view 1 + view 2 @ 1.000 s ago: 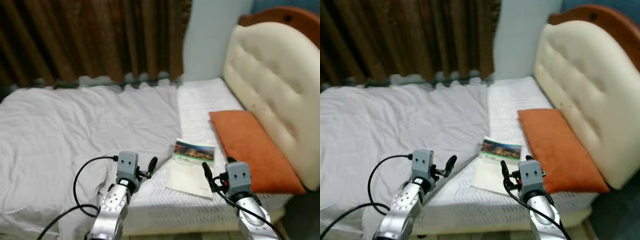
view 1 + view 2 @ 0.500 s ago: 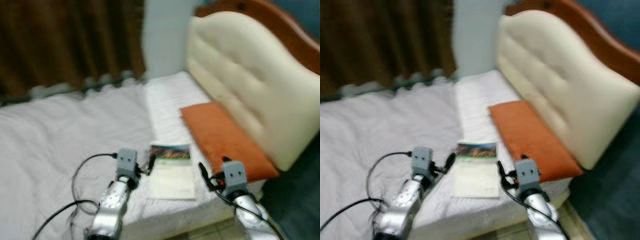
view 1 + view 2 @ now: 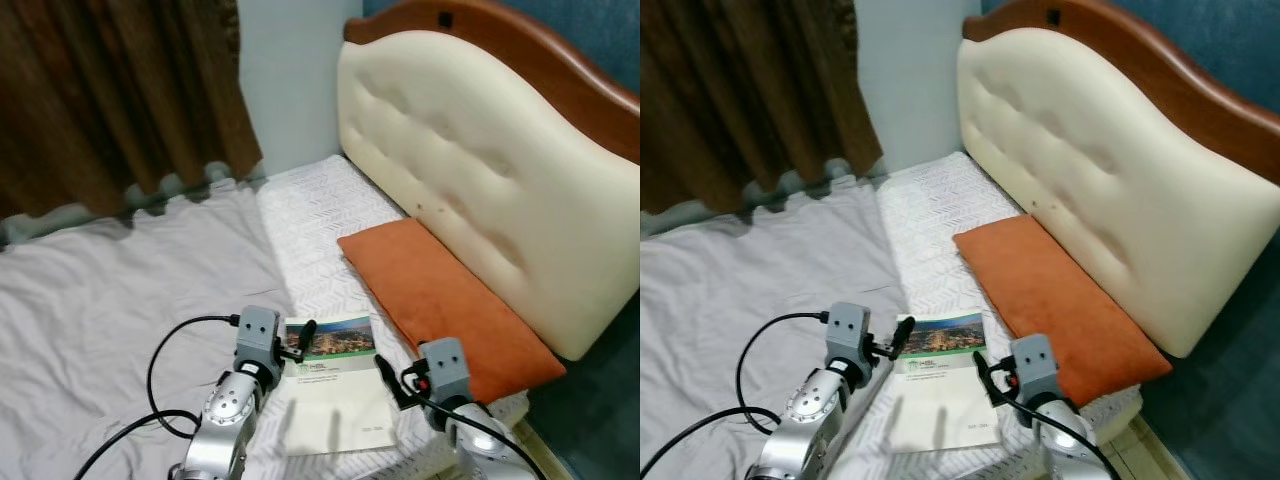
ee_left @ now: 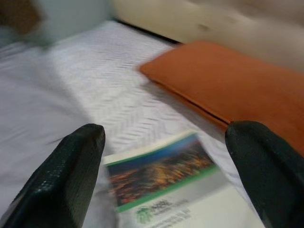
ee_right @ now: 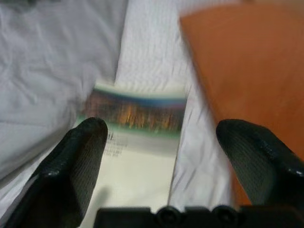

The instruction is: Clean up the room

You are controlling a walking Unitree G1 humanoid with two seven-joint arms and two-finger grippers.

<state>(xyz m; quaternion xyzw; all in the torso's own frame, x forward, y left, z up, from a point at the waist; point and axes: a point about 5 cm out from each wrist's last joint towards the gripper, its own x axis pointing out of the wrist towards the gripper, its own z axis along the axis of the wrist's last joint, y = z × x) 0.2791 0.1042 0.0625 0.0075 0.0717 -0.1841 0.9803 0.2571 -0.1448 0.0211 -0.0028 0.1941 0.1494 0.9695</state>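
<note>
Our left gripper (image 3: 303,338) hangs with its fingers spread over the near edge of the bed (image 3: 310,215), its tips above the left edge of the booklet (image 3: 331,385). Our right gripper (image 3: 385,378) is likewise spread wide, at the booklet's right edge. Neither touches it or holds anything.

The booklet lies flat on the white mattress near the bed's front edge, between the grey sheet (image 3: 110,290) on its left and the orange pillow (image 3: 445,305) on its right, just beside the pillow and apart from the headboard (image 3: 480,170).

We judge it light, thin and floppy: it would sag if pinched at one corner, and its glossy cover may slip. Lying flush on a soft mattress, it gives no gap for a finger, so we would press one finger down beside a long edge and slide under there.

The cover bears a landscape photograph with a green band and small dark print below; we cannot read it.
</note>
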